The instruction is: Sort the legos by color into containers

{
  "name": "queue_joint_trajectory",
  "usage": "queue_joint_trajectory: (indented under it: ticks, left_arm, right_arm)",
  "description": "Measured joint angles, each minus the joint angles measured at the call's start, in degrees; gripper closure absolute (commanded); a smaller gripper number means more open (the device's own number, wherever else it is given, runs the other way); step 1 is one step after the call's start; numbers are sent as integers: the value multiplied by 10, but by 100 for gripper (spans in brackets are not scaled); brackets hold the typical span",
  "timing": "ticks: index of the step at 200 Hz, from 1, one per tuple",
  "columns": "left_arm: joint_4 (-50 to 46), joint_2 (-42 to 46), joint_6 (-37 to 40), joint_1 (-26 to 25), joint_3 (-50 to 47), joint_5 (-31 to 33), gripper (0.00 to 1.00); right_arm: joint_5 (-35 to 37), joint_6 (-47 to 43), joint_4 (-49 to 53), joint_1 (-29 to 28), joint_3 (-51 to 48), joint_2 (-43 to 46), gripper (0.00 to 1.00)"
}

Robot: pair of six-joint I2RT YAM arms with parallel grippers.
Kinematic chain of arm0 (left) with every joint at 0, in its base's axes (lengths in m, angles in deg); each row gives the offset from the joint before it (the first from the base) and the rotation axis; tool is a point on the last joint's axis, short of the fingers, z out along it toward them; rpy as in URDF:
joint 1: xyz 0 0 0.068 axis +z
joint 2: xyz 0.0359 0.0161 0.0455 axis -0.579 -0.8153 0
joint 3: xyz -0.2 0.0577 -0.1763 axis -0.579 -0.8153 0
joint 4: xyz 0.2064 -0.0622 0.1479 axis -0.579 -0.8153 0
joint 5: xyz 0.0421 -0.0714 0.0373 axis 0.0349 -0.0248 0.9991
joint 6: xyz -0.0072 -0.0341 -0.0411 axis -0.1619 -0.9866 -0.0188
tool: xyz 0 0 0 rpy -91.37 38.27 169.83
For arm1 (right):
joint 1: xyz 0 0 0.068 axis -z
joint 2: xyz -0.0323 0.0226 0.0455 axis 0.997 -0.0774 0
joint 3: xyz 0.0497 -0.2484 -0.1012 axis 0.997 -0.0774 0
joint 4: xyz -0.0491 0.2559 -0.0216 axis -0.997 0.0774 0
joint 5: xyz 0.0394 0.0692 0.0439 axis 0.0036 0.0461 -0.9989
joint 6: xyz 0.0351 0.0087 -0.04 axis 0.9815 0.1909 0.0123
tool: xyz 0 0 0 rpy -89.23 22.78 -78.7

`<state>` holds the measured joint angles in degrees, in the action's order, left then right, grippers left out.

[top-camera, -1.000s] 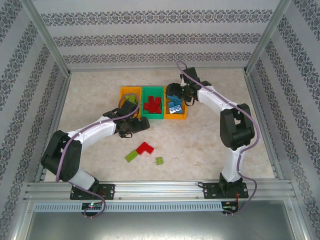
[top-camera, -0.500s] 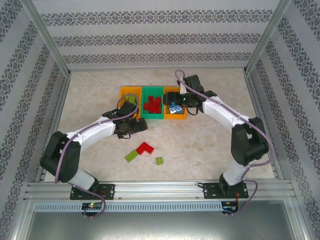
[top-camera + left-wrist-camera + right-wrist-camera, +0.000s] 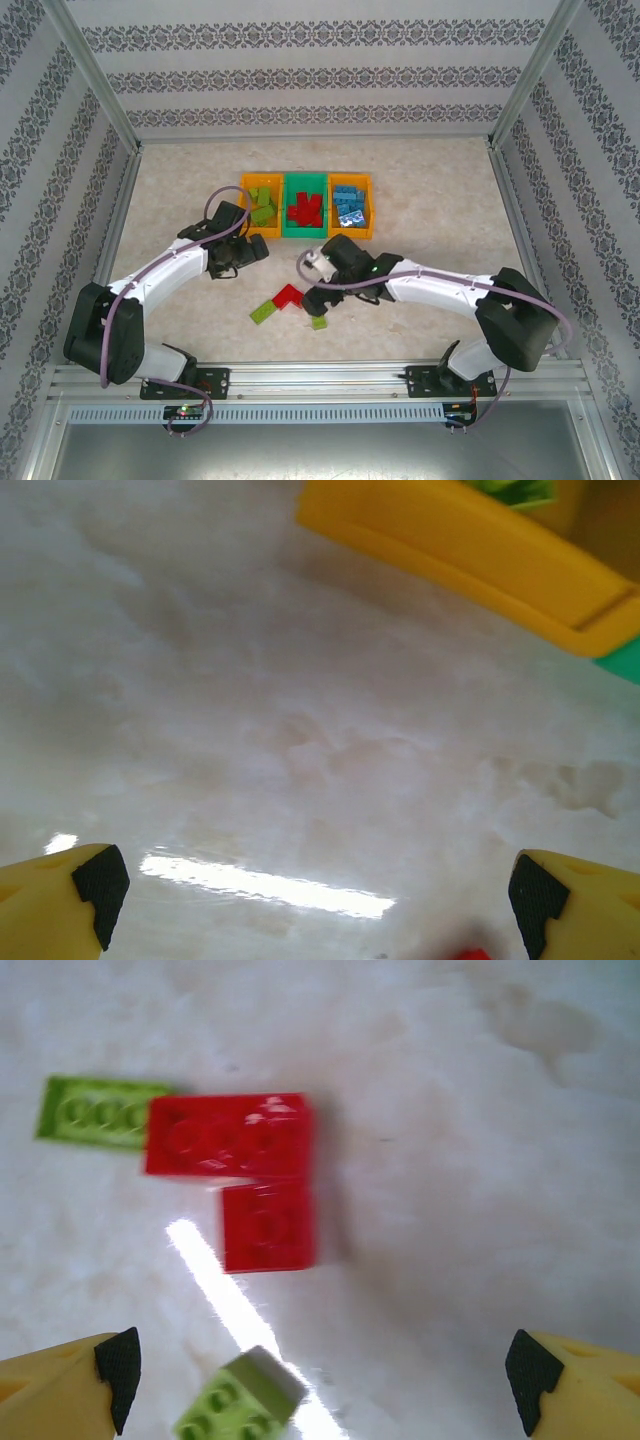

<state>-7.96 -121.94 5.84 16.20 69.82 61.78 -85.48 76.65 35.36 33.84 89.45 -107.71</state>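
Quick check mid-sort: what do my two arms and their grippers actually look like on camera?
Both the left arm and right arm have white tubular links between bulky black joint housings, with a lilac cable running along each. The left gripper and right gripper have yellow fingers tipped with black pads. No markings are legible.
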Motion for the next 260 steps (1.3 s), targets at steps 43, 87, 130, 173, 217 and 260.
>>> queue_joint_trajectory:
  ticks: [43, 87, 130, 173, 217, 260]
  left_arm:
    - [-1, 0, 0, 5, -4, -6, 1]
    - [0, 1, -1, 5, -12, -7, 1]
    - [0, 1, -2, 5, -18, -8, 1]
    - [0, 3, -2, 5, -19, -8, 1]
    - [0, 4, -2, 5, -25, -8, 1]
    - [0, 5, -2, 5, -27, -8, 1]
  right_arm:
    - [10, -10, -15, -38, 10, -56, 7]
    - [35, -13, -14, -62, 48, -123, 17]
    - [57, -13, -15, -63, 65, -148, 22]
    - [91, -18, -9, -63, 68, -159, 30]
    - [101, -28, -5, -63, 85, -168, 34]
    - [107, -46, 8, -63, 109, -189, 56]
